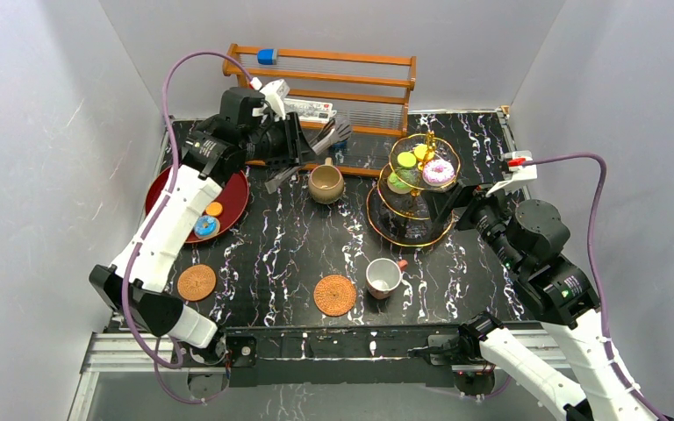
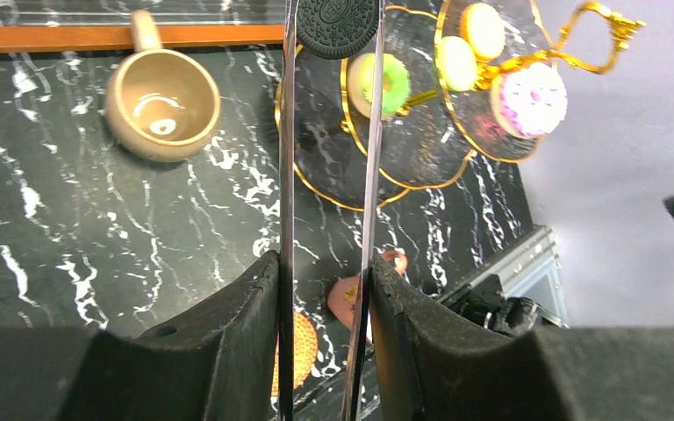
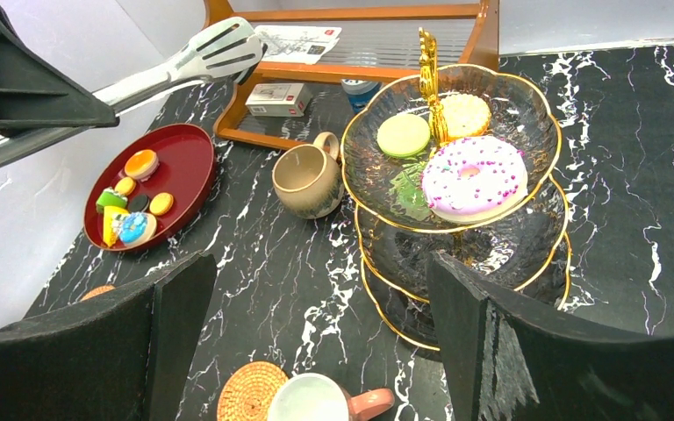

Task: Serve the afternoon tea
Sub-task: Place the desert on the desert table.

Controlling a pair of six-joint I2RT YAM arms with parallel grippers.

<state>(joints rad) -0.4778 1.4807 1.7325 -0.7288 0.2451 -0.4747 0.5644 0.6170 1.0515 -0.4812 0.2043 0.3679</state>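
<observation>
Leftmost, a round red lacquer tray [image 1: 235, 198] sits at the far-left of the black marbled table [image 1: 290, 246], with a few small colourful toy pastries [image 1: 206, 226] in it. The left arm rises over that tray, elbow bent, wrist turned toward the middle of the table.

The left gripper [image 2: 325, 324] is clamped on a pair of long silvery metal tongs [image 2: 286, 175]. It squeezes both blades together, and at their tip the blades pinch a dark round chocolate sandwich biscuit [image 2: 338, 24]. The tongs' long axis runs rightward and a little away from the robot, held clear above the table.

A tan ceramic mug [image 1: 326, 182] stands just on the near side of the tongs. The gold-rimmed tiered glass stand [image 1: 386, 224] lies to the right of the biscuit, beyond the mug. Its top tier already carries a pink-frosted doughnut [image 3: 474, 178].

The coming move is likely a carry rightward onto a tier, and it falls to the left arm, which has the biscuit.

Rightmost, the right gripper [image 3: 320, 272] is nearer the stand, just beside its near rim. Its jaws are wide apart and empty, and its forearm angles in from the right edge.
</observation>
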